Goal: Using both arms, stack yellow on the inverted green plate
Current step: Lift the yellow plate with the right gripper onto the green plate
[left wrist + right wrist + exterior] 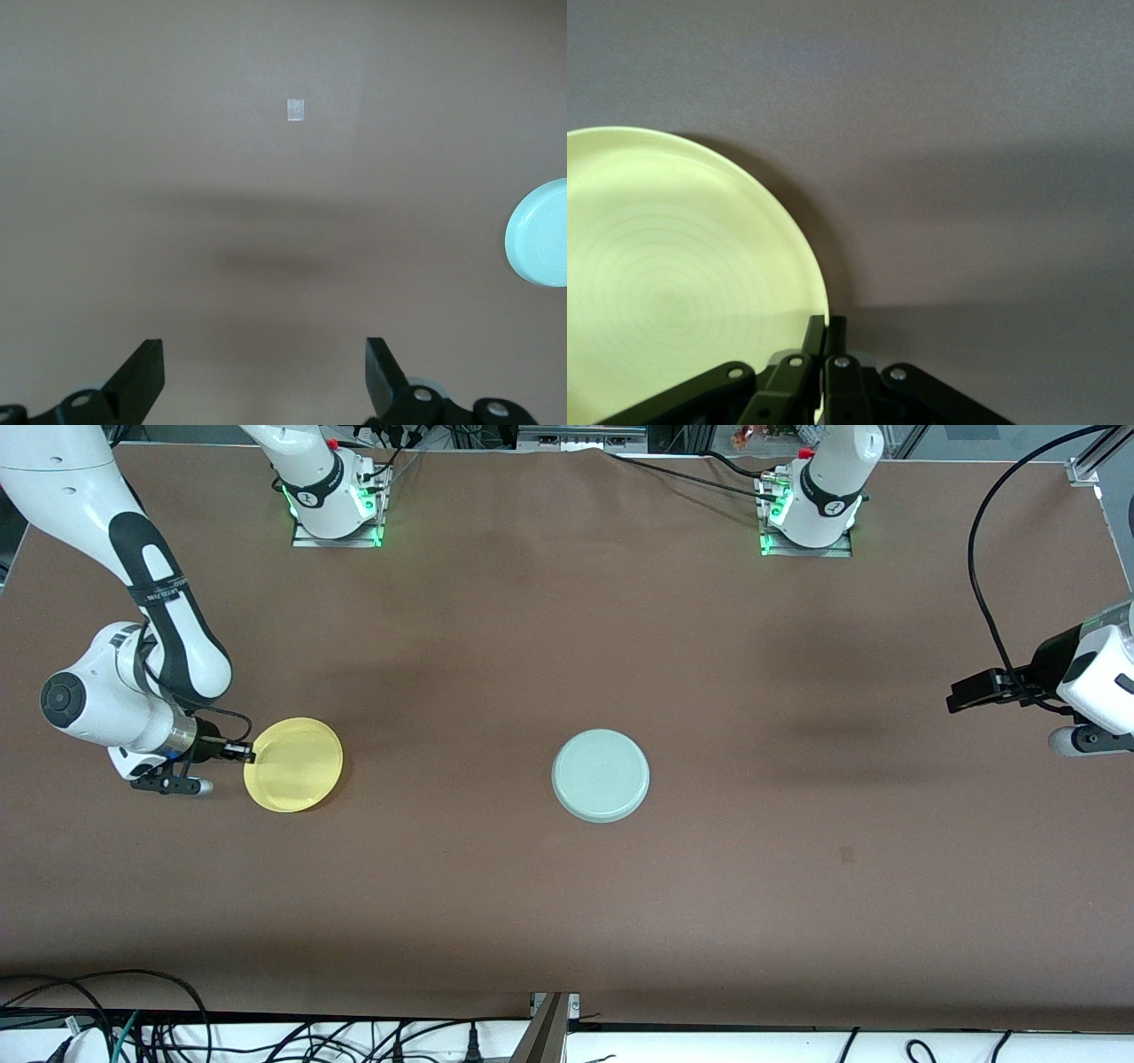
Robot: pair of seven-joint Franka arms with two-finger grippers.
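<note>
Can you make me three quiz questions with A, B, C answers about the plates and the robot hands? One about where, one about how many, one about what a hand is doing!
1. Where is the green plate?
A. Near the middle of the table
B. On top of the yellow plate
C. In a gripper

2. How many plates are there?
A. One
B. Two
C. Three

3. What is the right gripper doing?
A. Hanging open over bare table
B. Holding the green plate
C. Pinching the yellow plate's rim

Answers:
1. A: the green plate lies alone near the table's middle, apart from the yellow one, which is toward the right arm's end.
2. B: one yellow and one green are all that show.
3. C: the right wrist view shows its fingers closed on the yellow rim. The left gripper waits open over bare table at the left arm's end.
</note>
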